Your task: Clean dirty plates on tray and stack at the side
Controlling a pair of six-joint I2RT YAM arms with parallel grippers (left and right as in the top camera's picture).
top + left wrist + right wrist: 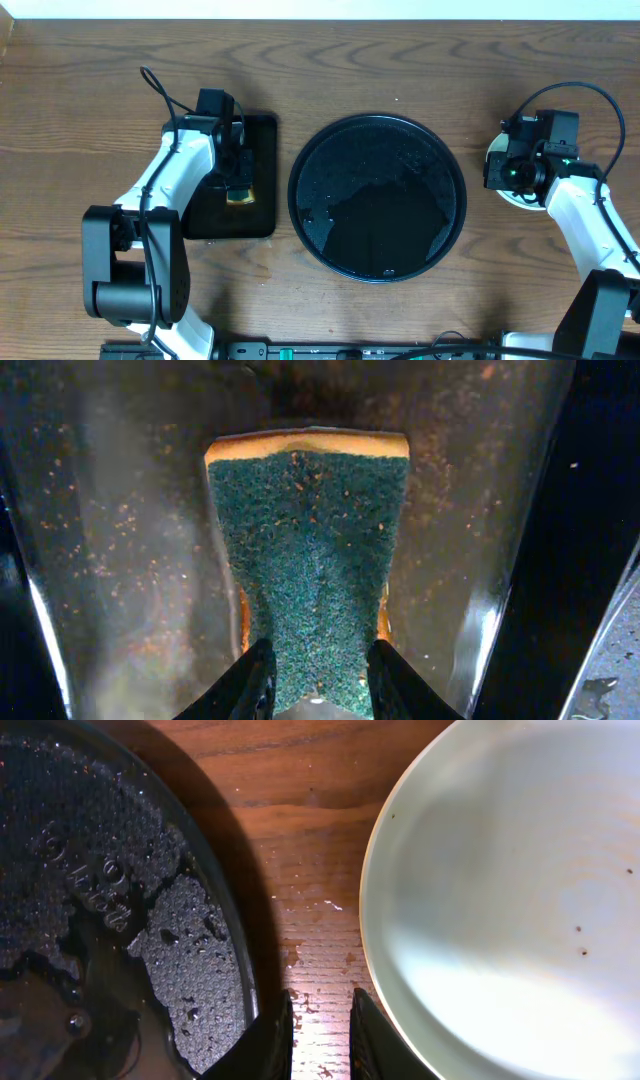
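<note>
Found just right of the narrowly open, seemingly empty right gripper (322,1008): the plate (500,900); well apart from it, the left gripper (320,652), clamped on the sponge (310,530).

Glossy black round tray (378,197), black rectangular tray (262,205), green-and-orange sponge (310,560) and pale plate (500,900) on a brown wooden tabletop (400,60).
The tabletop is mid-brown with darker wavy grain. The round tray is beaded with clear droplets. The rectangular tray is dusted with orange-brown flecks. The sponge has a dark green face speckled orange over a yellow-orange body. The plate is pale mint-white with a few tiny brown specks.
</note>
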